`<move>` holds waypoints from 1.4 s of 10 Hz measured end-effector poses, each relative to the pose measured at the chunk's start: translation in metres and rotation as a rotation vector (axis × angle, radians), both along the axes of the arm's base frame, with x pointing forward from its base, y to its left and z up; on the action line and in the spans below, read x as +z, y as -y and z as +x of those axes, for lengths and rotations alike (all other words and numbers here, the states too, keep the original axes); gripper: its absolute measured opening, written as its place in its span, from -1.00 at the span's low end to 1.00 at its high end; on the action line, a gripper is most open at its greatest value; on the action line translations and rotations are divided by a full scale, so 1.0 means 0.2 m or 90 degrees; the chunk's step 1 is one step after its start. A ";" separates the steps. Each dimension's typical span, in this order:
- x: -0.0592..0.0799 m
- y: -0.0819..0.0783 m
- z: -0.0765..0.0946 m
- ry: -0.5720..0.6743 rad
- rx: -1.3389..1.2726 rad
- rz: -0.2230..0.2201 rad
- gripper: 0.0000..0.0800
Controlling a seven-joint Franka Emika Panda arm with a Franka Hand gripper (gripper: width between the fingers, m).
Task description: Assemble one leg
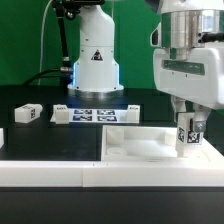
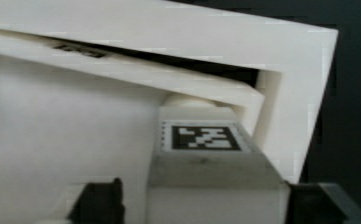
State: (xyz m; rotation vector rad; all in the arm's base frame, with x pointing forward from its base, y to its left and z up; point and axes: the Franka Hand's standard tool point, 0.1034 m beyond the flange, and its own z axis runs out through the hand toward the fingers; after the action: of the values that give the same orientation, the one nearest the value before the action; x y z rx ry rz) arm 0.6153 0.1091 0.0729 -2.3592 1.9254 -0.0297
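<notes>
gripper (image 1: 188,128) open around the upright leg (image 1: 189,133) at the panel (image 1: 140,143) corner on the exterior view's right. we'd keep it vertical, seat it squarely into the corner, then twist without side load. spare leg (image 1: 27,113) sits well apart.

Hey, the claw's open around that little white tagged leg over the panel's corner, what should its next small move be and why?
Probably closing on the leg, then a small straight push down. The claw is open around the small white square leg with a fiducial tag, which stands upright at the corner of the large white square raised-rim panel, and the wrist view shows the leg's end at that corner. Whether it is seated is not visible.
</notes>
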 end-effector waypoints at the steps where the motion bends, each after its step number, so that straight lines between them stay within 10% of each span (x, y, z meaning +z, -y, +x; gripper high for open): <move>1: 0.00 0.00 0.00 0.001 0.026 -0.002 0.29; 3: -0.01 -0.01 0.00 0.009 0.170 -0.013 0.60; 14: 0.00 -0.02 0.00 0.023 0.759 -0.069 0.62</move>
State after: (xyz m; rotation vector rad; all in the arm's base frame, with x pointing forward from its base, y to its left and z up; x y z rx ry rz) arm 0.6152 0.1139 0.0732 -3.0963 0.2677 -0.0828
